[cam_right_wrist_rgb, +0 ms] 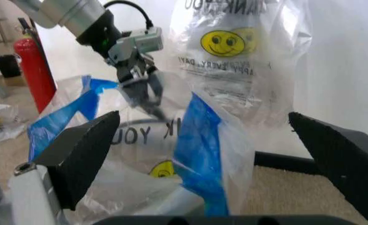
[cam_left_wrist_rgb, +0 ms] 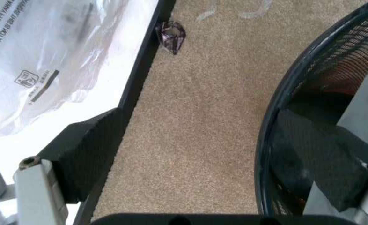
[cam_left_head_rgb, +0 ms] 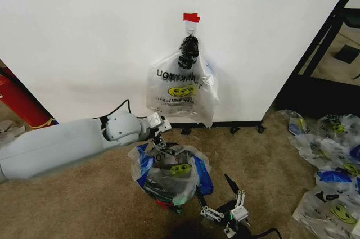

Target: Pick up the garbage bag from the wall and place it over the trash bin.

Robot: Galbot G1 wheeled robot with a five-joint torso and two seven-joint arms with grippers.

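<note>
The garbage bag [cam_left_head_rgb: 171,172], clear with a yellow smiley and blue patches, lies draped over the trash bin [cam_left_head_rgb: 163,189] on the carpet below the wall [cam_left_head_rgb: 84,36]. My left gripper [cam_left_head_rgb: 161,142] sits at the bin's far rim, open. In the left wrist view its pads [cam_left_wrist_rgb: 84,154] stand wide apart on either side of the bin's black rim [cam_left_wrist_rgb: 268,140]. My right gripper [cam_left_head_rgb: 216,194] hovers open on the near side of the bin. Its wrist view has the bag [cam_right_wrist_rgb: 196,140] ahead between its spread fingers [cam_right_wrist_rgb: 84,150], with the left gripper [cam_right_wrist_rgb: 143,93] at the bag's top edge.
A thick bundle of like bags [cam_left_head_rgb: 183,84] with a black knot hangs from the hook under red tape [cam_left_head_rgb: 191,17]. A red cylinder [cam_left_head_rgb: 19,101] stands at the left. A heap of smiley bags [cam_left_head_rgb: 332,177] lies at the right, in front of a black frame [cam_left_head_rgb: 326,42].
</note>
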